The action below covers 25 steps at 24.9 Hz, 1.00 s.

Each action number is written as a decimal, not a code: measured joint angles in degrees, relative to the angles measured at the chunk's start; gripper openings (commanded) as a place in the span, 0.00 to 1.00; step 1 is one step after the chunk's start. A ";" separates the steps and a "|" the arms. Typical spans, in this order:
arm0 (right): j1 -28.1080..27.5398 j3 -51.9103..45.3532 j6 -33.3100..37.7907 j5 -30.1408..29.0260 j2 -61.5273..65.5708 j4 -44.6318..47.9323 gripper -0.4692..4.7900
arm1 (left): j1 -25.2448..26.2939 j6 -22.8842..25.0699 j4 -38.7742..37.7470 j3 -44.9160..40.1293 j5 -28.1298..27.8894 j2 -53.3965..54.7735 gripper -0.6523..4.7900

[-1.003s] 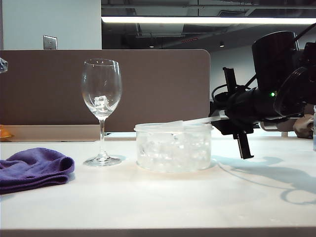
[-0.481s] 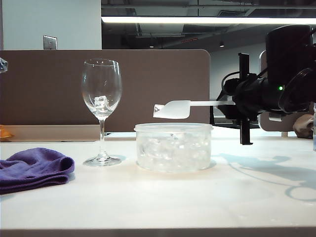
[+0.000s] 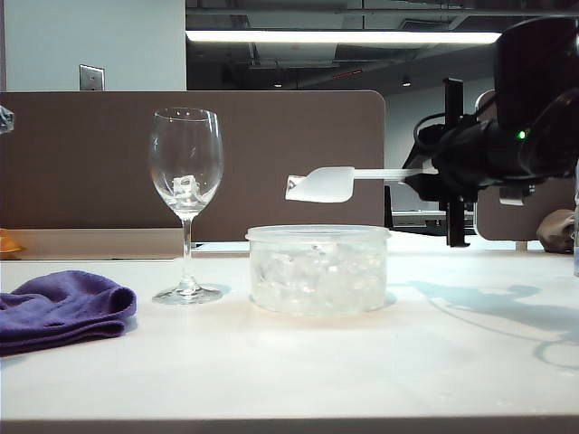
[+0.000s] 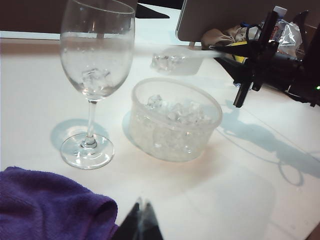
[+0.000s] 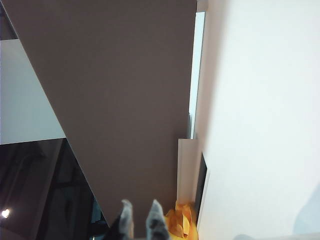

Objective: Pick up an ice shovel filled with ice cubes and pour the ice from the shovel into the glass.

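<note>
Our right gripper (image 3: 432,172) has its fingers pinched shut on the far end of the ice shovel (image 3: 322,184)'s thin handle, holding the scoop roughly level in the air at the right of the exterior view. The shovel's bowl sits above the plastic tub (image 3: 318,269), clear of its rim, with a few ice cubes (image 4: 167,61) glinting inside it in the left wrist view. Left of the tub, just beside it, stands the wine glass (image 3: 186,163), upright, with one or two chunks already at the bottom of its bowl. A purple cloth (image 3: 60,309) lies further left. Our left gripper (image 4: 141,223) is held up in the air near that cloth, away from the work, its fingertips close together, so we read it as closed and empty. To do this step well, we think we should keep the scoop level while carrying it sideways, bring its front lip over the glass's mouth without knocking the thin rim, and only then roll the wrist slowly so the cubes slide in.
</note>
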 measured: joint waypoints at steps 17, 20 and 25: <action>0.15 14.64 -3.28 -1.44 -9.46 -22.18 0.08 | 0.00 0.00 0.00 0.00 0.00 -0.02 0.11; 0.52 17.49 -3.67 -1.77 -9.46 -24.83 0.08 | 0.00 0.00 0.00 0.00 0.00 -0.02 0.11; 2.01 19.10 -4.61 -1.95 -9.46 -26.47 0.08 | 0.00 0.00 0.00 0.00 0.00 0.00 0.11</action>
